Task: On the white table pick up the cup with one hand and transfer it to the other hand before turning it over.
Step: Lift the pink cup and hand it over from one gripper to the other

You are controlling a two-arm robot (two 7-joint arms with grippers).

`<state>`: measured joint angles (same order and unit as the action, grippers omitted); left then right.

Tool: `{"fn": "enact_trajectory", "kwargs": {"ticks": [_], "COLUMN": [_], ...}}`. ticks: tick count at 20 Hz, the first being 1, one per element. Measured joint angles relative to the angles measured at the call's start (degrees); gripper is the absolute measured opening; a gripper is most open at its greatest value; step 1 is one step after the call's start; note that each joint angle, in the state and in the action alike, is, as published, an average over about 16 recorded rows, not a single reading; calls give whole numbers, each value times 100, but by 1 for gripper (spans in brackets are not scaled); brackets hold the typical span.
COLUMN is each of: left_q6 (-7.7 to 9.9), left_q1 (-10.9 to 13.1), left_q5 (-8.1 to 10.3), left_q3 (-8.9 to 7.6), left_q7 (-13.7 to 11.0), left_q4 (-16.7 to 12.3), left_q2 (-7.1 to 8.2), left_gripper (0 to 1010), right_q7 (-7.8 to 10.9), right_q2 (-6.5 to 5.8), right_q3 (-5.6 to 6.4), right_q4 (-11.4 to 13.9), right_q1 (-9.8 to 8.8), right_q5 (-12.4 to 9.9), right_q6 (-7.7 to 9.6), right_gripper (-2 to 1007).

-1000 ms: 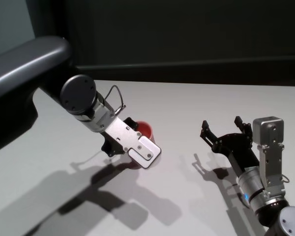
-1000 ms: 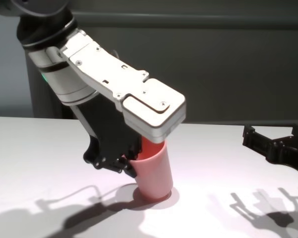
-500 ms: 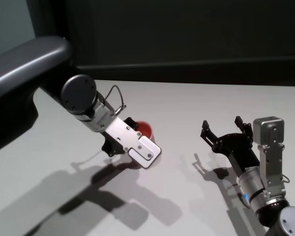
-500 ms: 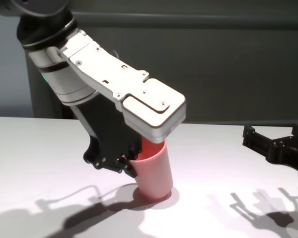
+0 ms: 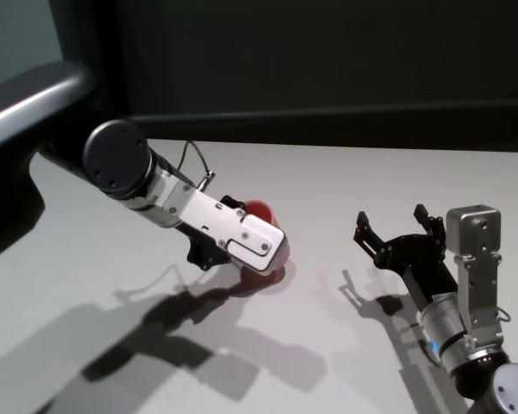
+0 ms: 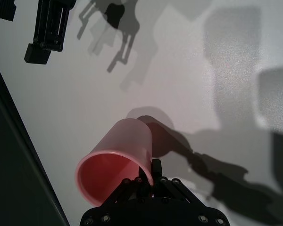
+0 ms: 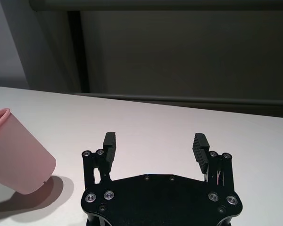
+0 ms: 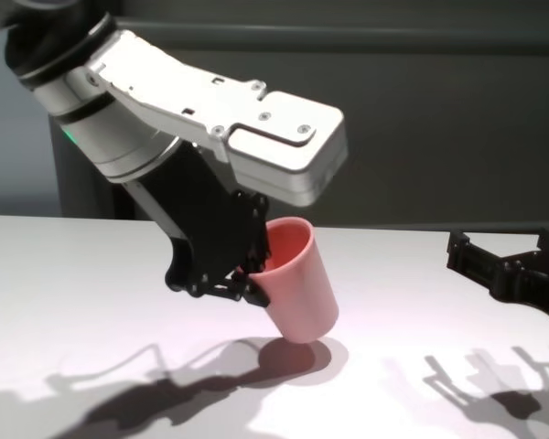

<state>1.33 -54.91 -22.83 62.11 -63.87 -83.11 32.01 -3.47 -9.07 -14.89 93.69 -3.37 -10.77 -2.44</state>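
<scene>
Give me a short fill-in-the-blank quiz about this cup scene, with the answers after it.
1. The cup is colored ____.
2. The left gripper pinches the cup at its ____.
3. The cup is not upright; it is ____.
4. The fingers of the right gripper stand ____ and hold nothing.

Missing words: pink; rim; tilted; open

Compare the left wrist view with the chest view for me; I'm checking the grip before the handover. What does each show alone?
Left wrist view only: the close view along the left gripper's fingers to where they pinch the cup's rim.

Chest view only: the cup's base lifted off the white table, tilted, and the left arm's body above it.

Both: the left gripper shut on the cup, the open right gripper apart, and their shadows.
</scene>
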Motion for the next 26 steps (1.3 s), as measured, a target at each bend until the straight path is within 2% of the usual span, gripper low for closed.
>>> {"fn": "enact_trajectory", "kwargs": {"ticks": [5, 14, 21, 26], "left_q6": [240, 599, 756, 754], "left_q1": [207, 700, 1187, 1551], "left_q5": [439, 1385, 2274, 2972], "left_q3": [-326, -1095, -1763, -2196], "left_q7": [264, 865, 1340, 1602], "left_q4": [-199, -504, -620, -633], "left_q2": [194, 505, 590, 557], "left_gripper": [51, 51, 51, 51], "right_q7": [0, 0, 0, 0], "right_q2": [0, 0, 0, 0], "right_q3": [0, 0, 0, 0], "right_q4": [0, 0, 0, 0], "right_q1": [0, 0, 0, 0], "right_q5": [0, 0, 0, 0], "right_q6": [0, 0, 0, 0], "right_gripper": [1002, 1002, 1002, 1002]}}
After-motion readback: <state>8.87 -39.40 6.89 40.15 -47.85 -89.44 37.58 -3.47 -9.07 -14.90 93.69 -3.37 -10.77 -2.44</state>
